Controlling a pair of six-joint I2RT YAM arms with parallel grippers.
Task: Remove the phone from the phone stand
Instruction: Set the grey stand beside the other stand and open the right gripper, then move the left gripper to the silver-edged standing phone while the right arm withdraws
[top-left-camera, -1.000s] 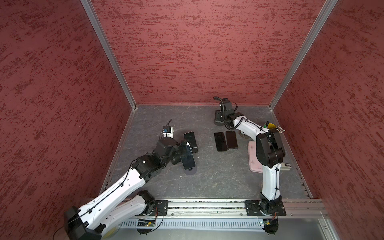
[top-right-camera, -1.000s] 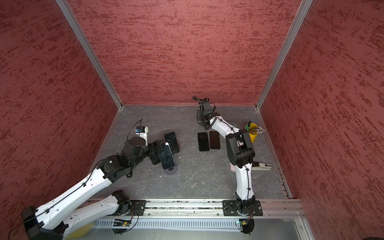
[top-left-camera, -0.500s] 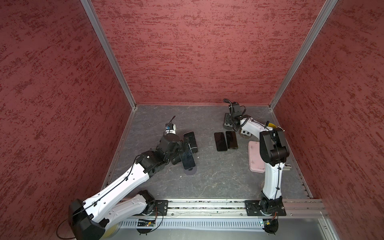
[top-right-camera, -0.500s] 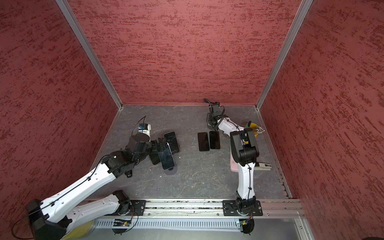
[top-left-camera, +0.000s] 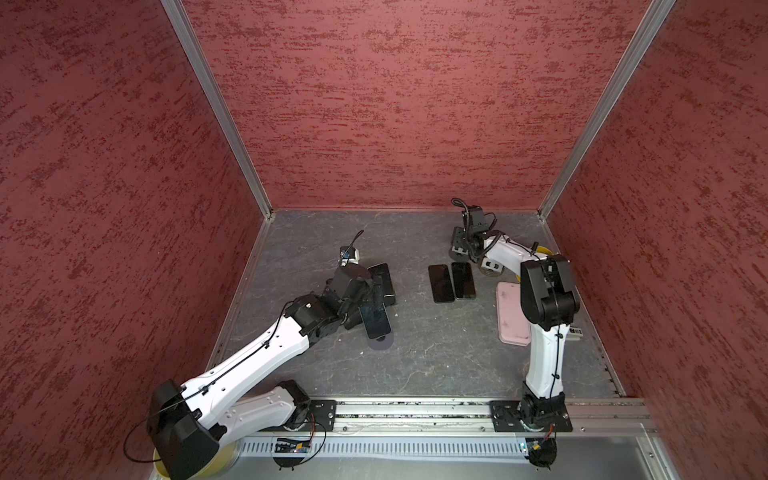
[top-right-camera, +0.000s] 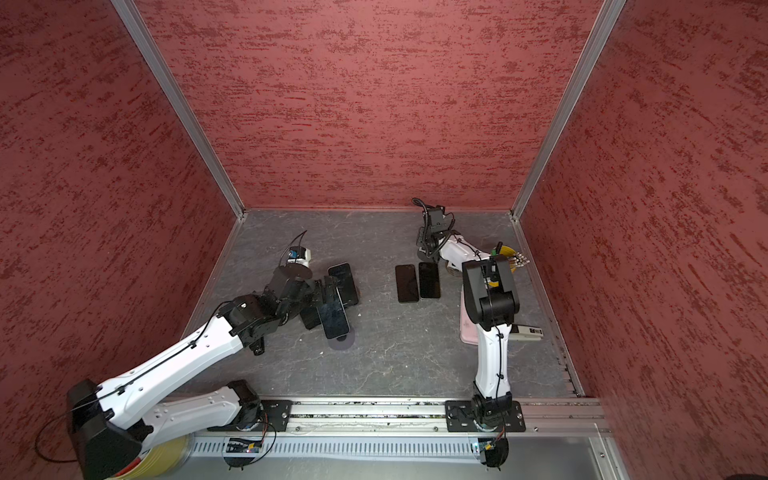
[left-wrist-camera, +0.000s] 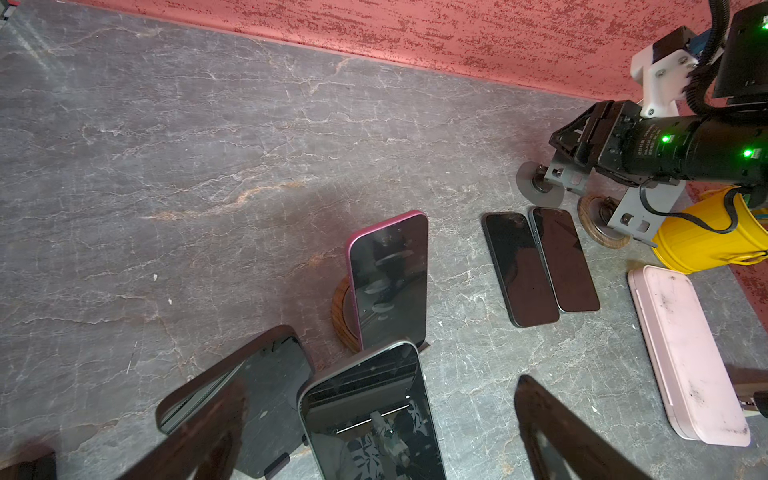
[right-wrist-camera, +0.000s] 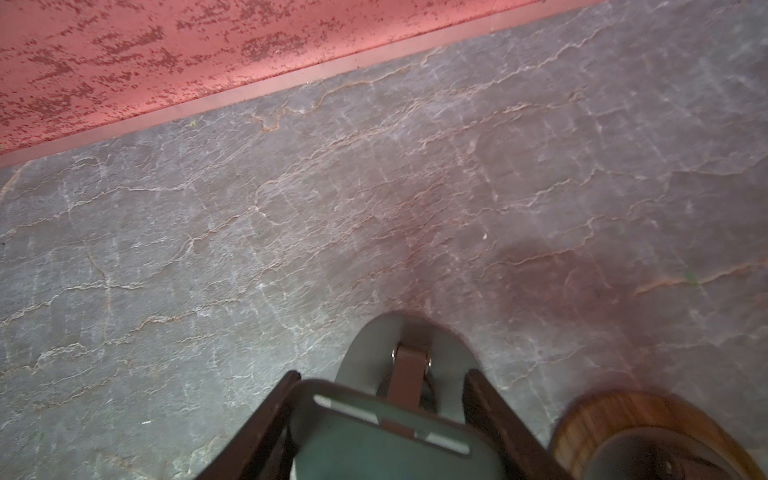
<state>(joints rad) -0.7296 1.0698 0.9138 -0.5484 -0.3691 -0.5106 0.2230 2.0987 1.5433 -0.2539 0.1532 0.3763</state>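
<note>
The phone (left-wrist-camera: 370, 419), dark-screened with a silver edge, leans on a phone stand whose round grey base (top-left-camera: 380, 343) (top-right-camera: 343, 341) shows beneath it in both top views. My left gripper (left-wrist-camera: 380, 384) (top-left-camera: 372, 305) is open, one finger on each side of this phone (top-left-camera: 376, 322) (top-right-camera: 333, 319) without touching it. At the back right, my right gripper (right-wrist-camera: 382, 376) (top-left-camera: 459, 246) is letting go of the plate of an empty grey metal stand (right-wrist-camera: 374, 440) (left-wrist-camera: 569, 178), whose disc base sits on the table.
A pink-edged phone (left-wrist-camera: 390, 282) leans on a wooden-base stand and a dark phone (left-wrist-camera: 249, 386) leans beside the left gripper. Two phones (top-left-camera: 440, 283) (top-left-camera: 463, 280) lie flat mid-table. A pink case (top-left-camera: 513, 313), a yellow bucket (left-wrist-camera: 698, 237) and an empty wooden-base stand (right-wrist-camera: 623, 432) stand at the right.
My right gripper has carried the grey stand to the right and a little nearer, down onto the table. My left gripper has edged forward around the phone.
</note>
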